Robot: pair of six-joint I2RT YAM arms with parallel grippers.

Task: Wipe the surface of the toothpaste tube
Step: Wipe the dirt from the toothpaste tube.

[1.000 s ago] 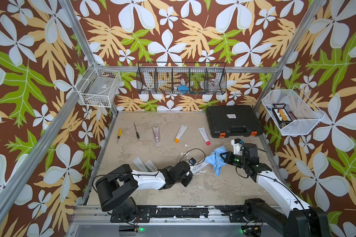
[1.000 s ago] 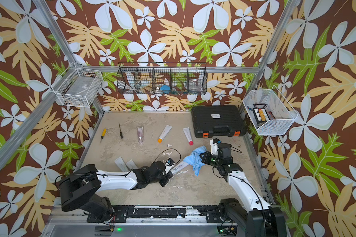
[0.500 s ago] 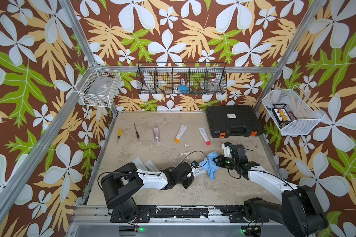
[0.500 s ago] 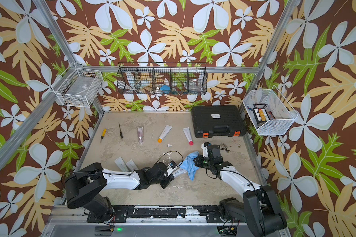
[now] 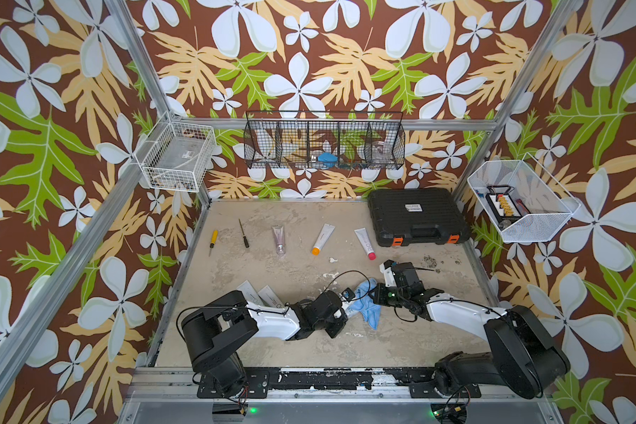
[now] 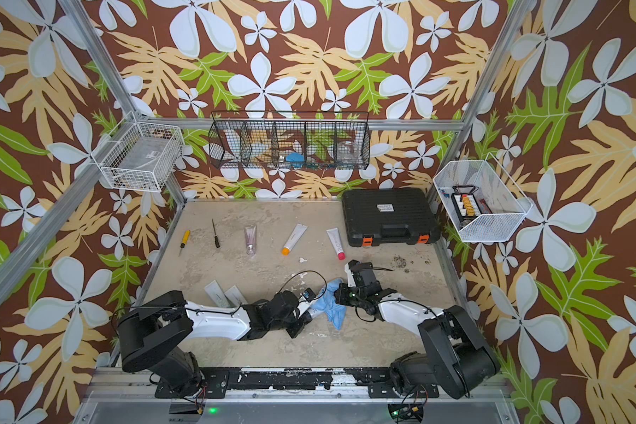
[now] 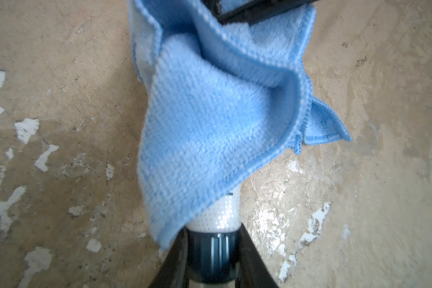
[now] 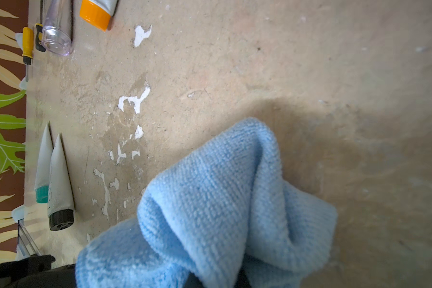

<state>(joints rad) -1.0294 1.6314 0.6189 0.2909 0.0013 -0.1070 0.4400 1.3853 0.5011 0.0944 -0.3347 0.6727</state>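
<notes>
My left gripper is shut on the dark cap of a white toothpaste tube, which points away from it just above the table. A light blue cloth drapes over most of the tube and hides its far end. The right gripper is shut on a bunch of that cloth. In both top views the two grippers meet near the table's middle front: left gripper, cloth, right gripper, and tube, cloth.
Three more tubes and two screwdrivers lie in a row at the back. A black case sits at the back right. Two tubes lie beside the left arm. Wire baskets hang on the walls.
The right gripper has carried the cloth leftward toward the left gripper, so the cloth now covers more of the tube. The left gripper has stayed shut on the cap.
</notes>
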